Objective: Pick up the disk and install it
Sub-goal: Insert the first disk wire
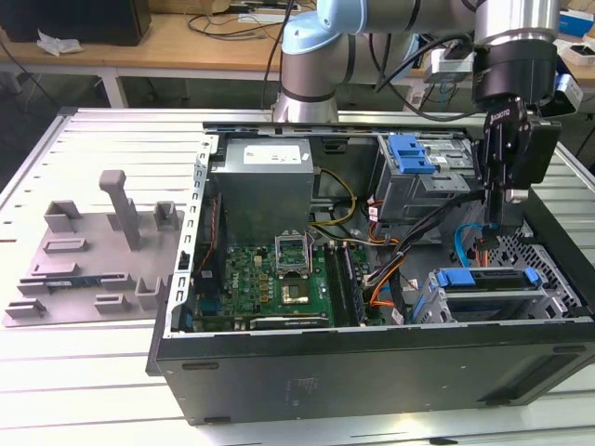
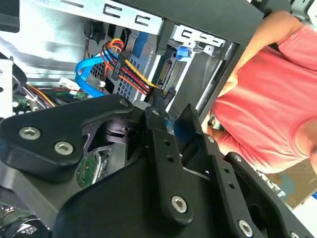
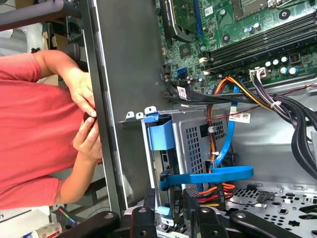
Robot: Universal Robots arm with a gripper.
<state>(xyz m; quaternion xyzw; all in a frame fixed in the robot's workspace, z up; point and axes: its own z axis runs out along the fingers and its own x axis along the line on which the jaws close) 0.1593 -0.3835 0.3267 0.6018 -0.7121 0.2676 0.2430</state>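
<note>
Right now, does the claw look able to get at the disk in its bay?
Probably yes: the claw hangs just above the disk, whose blue bracket lies uncovered; the blue cable and power wires run close by.

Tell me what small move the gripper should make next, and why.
Probably opening its jaws. The disk already sits in the drive cage, and the gripper hangs part shut just above it, close to the blue cable.

Motherboard [image 1: 265, 288] beside power-supply box [image 1: 265, 190]; grey fixture [image 1: 93, 255], possibly plastic, outside case [image 1: 372, 372].
</note>
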